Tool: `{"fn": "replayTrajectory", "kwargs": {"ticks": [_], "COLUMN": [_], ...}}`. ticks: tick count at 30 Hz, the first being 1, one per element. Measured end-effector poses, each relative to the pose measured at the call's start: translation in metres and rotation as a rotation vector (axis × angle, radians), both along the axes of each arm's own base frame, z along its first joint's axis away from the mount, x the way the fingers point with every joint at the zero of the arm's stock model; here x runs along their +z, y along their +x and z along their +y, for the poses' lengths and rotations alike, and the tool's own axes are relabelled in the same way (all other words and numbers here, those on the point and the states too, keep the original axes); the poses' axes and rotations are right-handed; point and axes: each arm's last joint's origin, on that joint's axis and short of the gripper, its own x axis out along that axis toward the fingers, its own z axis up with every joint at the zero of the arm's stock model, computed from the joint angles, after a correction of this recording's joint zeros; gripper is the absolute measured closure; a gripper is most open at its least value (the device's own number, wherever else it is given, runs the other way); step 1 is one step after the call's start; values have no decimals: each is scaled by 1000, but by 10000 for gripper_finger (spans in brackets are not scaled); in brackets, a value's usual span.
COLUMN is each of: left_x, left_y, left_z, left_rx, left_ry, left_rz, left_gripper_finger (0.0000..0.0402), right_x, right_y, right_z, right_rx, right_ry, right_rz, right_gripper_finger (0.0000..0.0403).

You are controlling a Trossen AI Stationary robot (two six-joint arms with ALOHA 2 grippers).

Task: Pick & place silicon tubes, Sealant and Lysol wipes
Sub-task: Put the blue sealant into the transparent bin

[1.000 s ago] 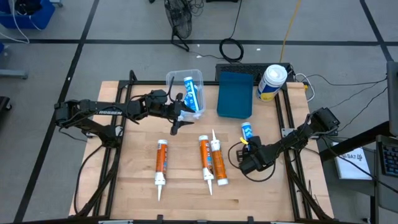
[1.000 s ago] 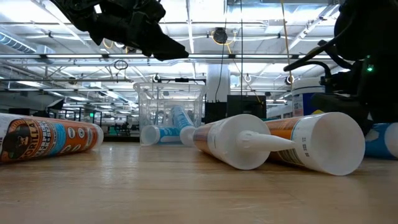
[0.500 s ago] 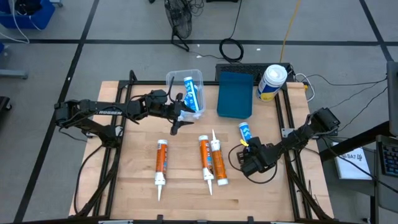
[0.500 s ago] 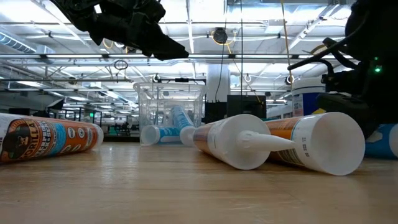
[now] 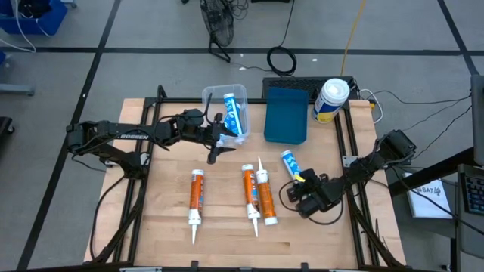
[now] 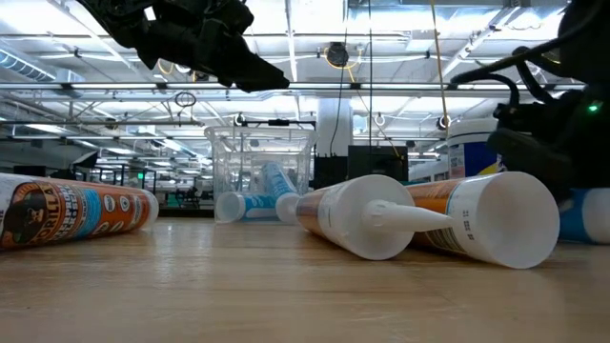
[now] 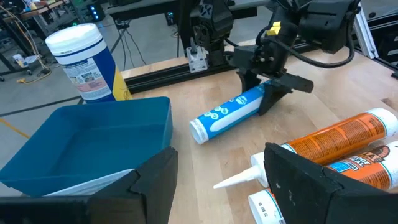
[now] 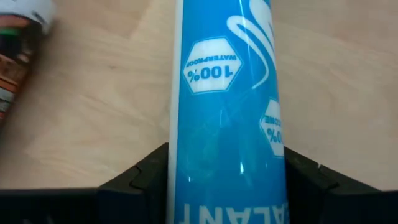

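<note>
High view shows my right pincer (image 5: pixel 302 180) clamped on the blue sealant tube (image 5: pixel 291 165), low over the bench (image 5: pixel 227 234) near its right rail, the tube's free end aimed at the teal bin (image 5: pixel 286 115). The Lysol wipes (image 5: pixel 330 99) stand upright at the back right corner, just beside that bin. My left pincer (image 5: pixel 224 139) hangs by the clear tub (image 5: pixel 215 95), which holds another blue tube (image 5: pixel 232 113); its fingers are about two-thirds open and hold nothing. Three orange silicone tubes (image 5: pixel 257 195) lie mid-bench, leaving open wood along the front edge.
</note>
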Motion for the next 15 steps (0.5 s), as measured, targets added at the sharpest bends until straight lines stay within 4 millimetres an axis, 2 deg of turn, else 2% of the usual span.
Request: {"fn": "replayTrajectory", "kwargs": {"ticks": [15], "left_x": [0], "left_y": [0], "left_z": [0], "left_rx": [-1], "left_ry": [2], "left_rz": [0], "left_gripper_finger": [163], "right_x": [5], "right_y": [9], "right_z": [0], "right_rx": [104], "right_ry": [-151], "right_rz": [-82], "right_gripper_finger": [198]}}
